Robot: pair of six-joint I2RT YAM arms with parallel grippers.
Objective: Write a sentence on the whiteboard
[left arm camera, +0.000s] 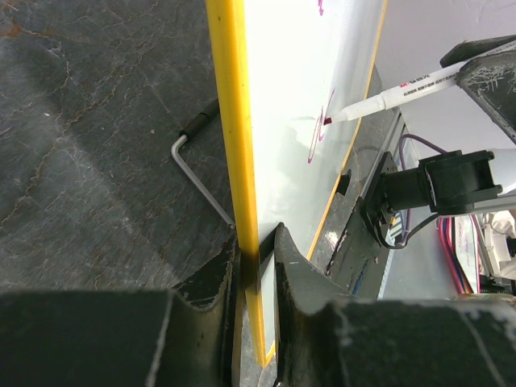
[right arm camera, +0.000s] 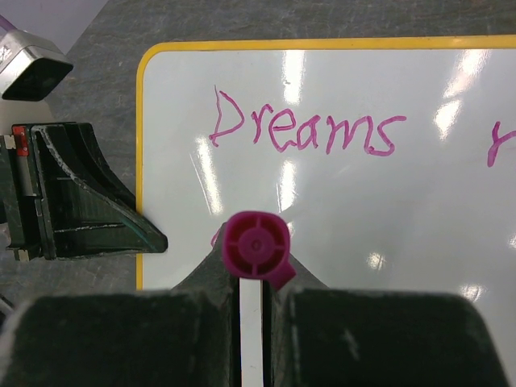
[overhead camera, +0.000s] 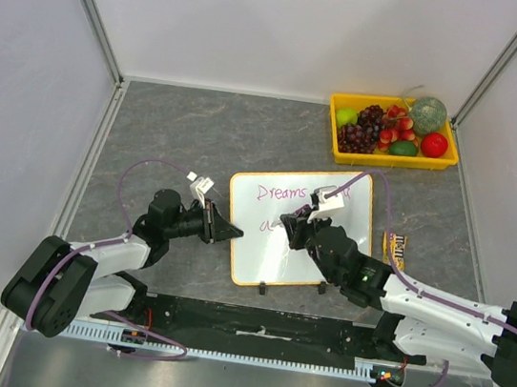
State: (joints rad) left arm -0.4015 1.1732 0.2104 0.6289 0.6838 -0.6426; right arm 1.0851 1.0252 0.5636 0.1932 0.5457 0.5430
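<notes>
The whiteboard with its thin orange-yellow frame stands on the grey table. "Dreams" is written on it in magenta, with a few strokes of a second line below. My left gripper is shut on the board's left edge; the left wrist view shows its jaws clamped on the frame. My right gripper is shut on a white marker with a magenta end cap. The marker's tip touches the board about halfway up, left of centre. The board fills the right wrist view.
A yellow tray with grapes, a melon and other fruit sits at the back right. A small yellow packet lies right of the board. The board's wire foot rests on the table. Walls enclose three sides.
</notes>
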